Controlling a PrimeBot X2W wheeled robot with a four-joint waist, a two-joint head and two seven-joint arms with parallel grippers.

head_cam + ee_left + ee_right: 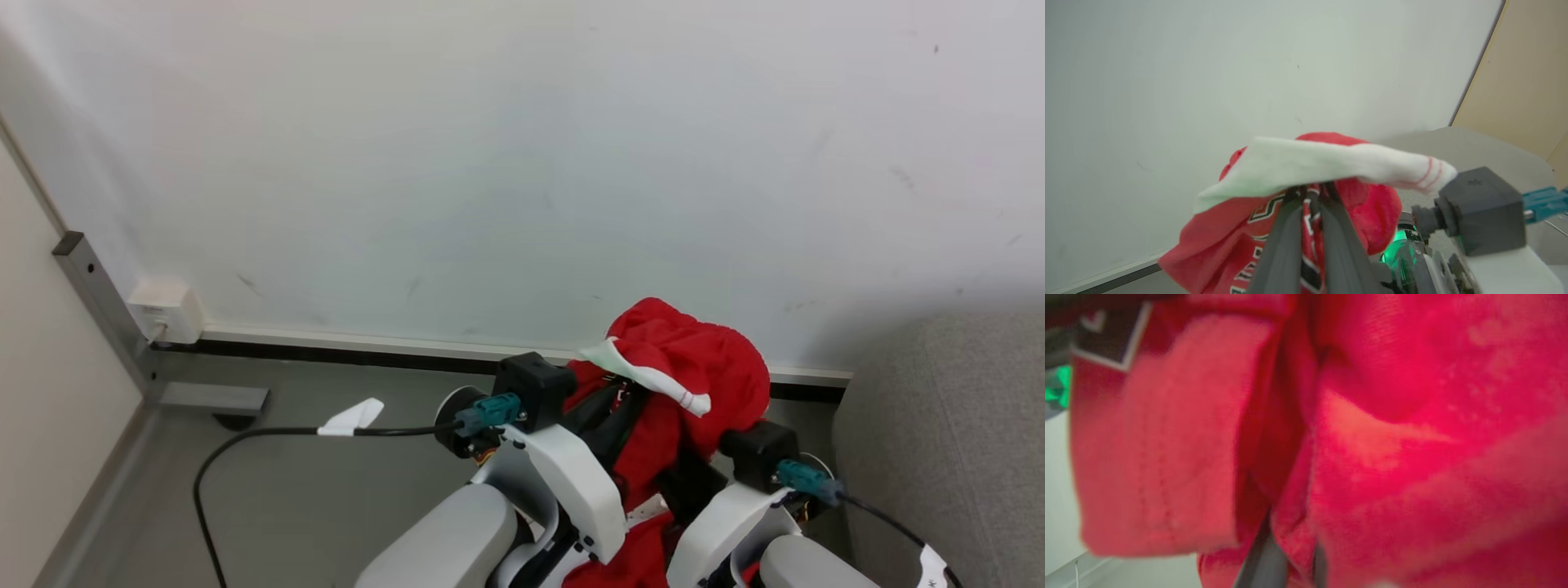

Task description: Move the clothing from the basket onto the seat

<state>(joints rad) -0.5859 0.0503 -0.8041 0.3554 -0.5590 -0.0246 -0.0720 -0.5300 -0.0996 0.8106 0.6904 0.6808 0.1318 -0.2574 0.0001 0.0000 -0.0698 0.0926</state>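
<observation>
Nearest, at the bottom of the head view: two pale forearms rise side by side, the left forearm (563, 482) and the right forearm (718, 523). Both are angled up and inward so the wrists sit close together. Each wrist carries a black camera block with a teal plug: left block (531, 384), right block (759, 447).

Left gripper (1310, 192): the long dark fingers run up and meet, with the tips clamped on the clothing (702, 359). Black-and-white jersey lettering shows between and beside them.

Right gripper (1292, 555): just the finger bases can be seen, drawn close together with a fold of red cloth pinched between them. The tips are buried in fabric and the view is blurred.

Clothing: a red bundle held up in the air between the two grippers. It bunches above the wrists and hangs down between the forearms. A white piece (653, 377), with thin red stripes at one end, is draped across the top, just over the left fingertips.

Beyond: grey floor (326, 490). A black cable (245, 441) with a white tag loops to the left wrist plug. The seat (939, 425) stands at the right, near the right arm, and the bundle hangs clear of it.

Farthest: white wall (522, 163), with a socket box (167, 312) low in the left corner.
</observation>
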